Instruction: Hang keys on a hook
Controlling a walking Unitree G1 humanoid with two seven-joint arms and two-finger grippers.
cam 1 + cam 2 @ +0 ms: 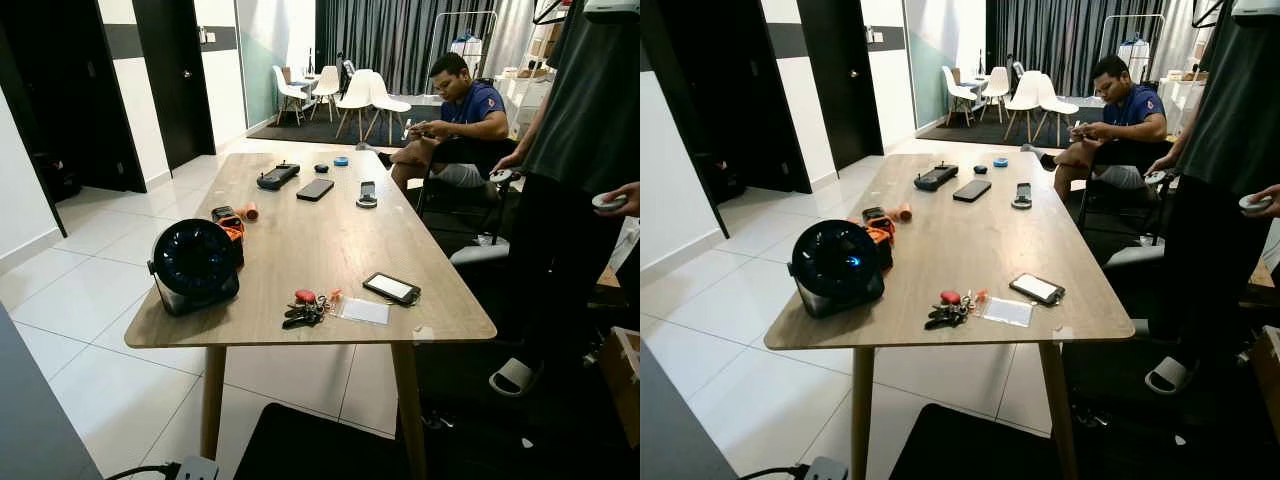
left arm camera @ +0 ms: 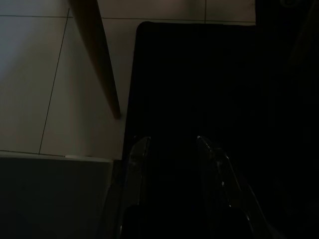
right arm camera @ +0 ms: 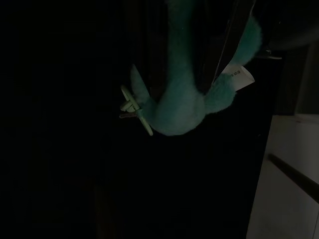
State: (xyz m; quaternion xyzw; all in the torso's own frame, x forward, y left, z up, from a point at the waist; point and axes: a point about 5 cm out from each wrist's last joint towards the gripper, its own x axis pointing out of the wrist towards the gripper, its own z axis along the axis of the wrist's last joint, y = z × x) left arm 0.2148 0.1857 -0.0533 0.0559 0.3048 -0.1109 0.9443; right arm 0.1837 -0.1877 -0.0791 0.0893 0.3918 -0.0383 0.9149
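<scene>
While the keys [image 1: 304, 310] lie near the table's [image 1: 330, 240] near edge, the left gripper [image 2: 172, 149] hangs spread apart; the right gripper's state is lost in darkness.

worktop [image 1: 330, 240]: pale wood grain, smooth matt | keys [image 1: 303, 312]: dark metal with a red plastic fob | fan [image 1: 195, 264]: black matt plastic | phone [image 1: 391, 288]: glossy glass | floor [image 1: 90, 300]: glossy white tile | plush toy [image 3: 184, 107] beyond the right jaws: fuzzy teal cloth, paper tag

A bunch of keys [image 1: 305, 309] with a red tag lies flat near the table's [image 1: 300, 250] front edge.
</scene>
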